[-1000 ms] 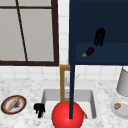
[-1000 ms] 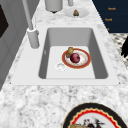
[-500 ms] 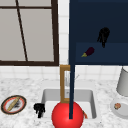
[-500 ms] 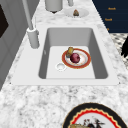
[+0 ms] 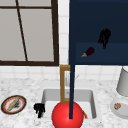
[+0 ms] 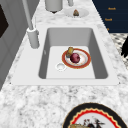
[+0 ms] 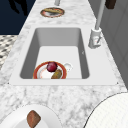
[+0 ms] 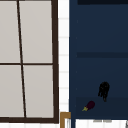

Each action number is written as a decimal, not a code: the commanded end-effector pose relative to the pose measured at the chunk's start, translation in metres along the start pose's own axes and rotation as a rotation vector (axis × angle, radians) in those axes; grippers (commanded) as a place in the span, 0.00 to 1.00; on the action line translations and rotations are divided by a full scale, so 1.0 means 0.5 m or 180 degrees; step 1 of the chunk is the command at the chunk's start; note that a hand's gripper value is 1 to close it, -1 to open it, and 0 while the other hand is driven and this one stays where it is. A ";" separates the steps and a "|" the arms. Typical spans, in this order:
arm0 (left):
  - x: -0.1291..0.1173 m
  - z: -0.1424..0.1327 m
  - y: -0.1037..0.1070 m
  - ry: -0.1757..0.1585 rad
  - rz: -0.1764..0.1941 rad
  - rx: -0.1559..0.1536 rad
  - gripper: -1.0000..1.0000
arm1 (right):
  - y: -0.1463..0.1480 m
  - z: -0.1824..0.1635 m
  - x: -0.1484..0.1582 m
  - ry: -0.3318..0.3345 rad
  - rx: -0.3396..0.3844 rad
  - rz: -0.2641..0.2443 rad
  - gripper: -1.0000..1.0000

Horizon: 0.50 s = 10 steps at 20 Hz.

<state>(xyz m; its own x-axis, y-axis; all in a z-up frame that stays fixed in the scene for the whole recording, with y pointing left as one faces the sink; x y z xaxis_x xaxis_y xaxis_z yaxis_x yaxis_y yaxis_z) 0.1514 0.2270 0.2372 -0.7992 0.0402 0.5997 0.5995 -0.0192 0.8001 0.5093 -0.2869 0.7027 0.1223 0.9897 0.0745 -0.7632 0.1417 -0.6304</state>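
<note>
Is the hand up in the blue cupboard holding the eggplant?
No. The right hand hangs above the eggplant, apart from it, holding nothing. The left hand also holds nothing.

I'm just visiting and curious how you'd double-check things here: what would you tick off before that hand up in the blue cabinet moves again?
1. Right hand inside the open blue cabinet, fingers hanging down: ok.
2. Eggplant lying on the shelf, down-left of that hand, apart from it: ok.
3. Right hand holds something: not ok, nothing is held.
4. Left hand out of the way, low at the sink's left edge: ok.
5. Exact gap in depth between right hand and eggplant: cannot tell.
</note>
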 end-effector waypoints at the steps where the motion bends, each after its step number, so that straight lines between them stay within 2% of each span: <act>1: 0.000 0.000 0.000 0.0000 0.0000 0.0000 0.50 | 0.021 0.035 -0.017 -0.0039 -0.0187 -0.0014 0.00; 4: 0.000 0.000 0.000 0.0000 0.0000 0.0000 0.50 | 0.039 0.077 -0.030 -0.0069 -0.0363 -0.0058 0.00; 10: 0.000 0.000 0.000 0.0000 0.0000 0.0000 0.50 | 0.103 0.145 -0.056 -0.0094 -0.0451 -0.0150 0.00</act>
<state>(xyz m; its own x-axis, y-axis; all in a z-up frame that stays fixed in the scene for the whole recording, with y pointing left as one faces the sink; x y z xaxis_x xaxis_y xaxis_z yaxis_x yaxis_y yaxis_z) 0.1514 0.2270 0.2372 -0.7992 0.0402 0.5997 0.5995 -0.0192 0.8001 0.4439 -0.3017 0.7252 0.1386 0.9843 0.1093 -0.6658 0.1743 -0.7255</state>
